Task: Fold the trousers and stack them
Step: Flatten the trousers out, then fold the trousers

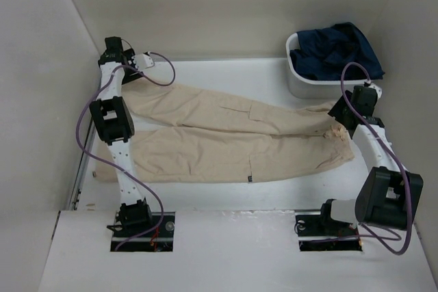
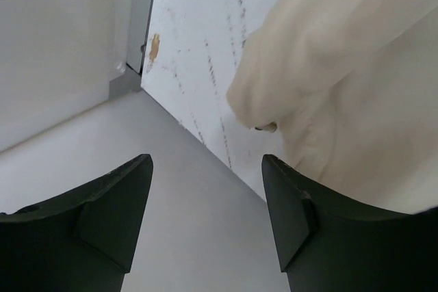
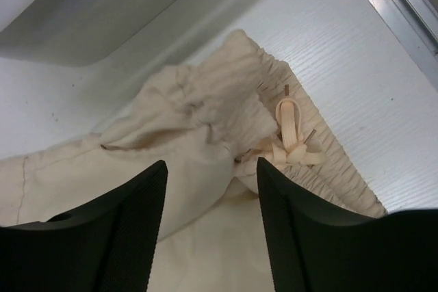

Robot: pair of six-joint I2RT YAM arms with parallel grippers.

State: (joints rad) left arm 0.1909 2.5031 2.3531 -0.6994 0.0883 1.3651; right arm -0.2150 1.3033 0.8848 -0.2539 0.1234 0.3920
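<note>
- The trousers (image 1: 226,135) lay flat across the desk (image 1: 226,76), with the legs toward the left edge and the waistband (image 3: 321,148) toward the right edge.
- The left hand (image 2: 205,162) was wide and empty at the far left corner.
- The right hand (image 3: 212,165) was wide above the waistband and held nothing.

One pair of beige trousers (image 1: 219,135), one white bin (image 1: 308,88), one dark blue garment (image 1: 335,49) and two robot arms, left (image 1: 113,121) and right (image 1: 390,196), are pictured.
</note>
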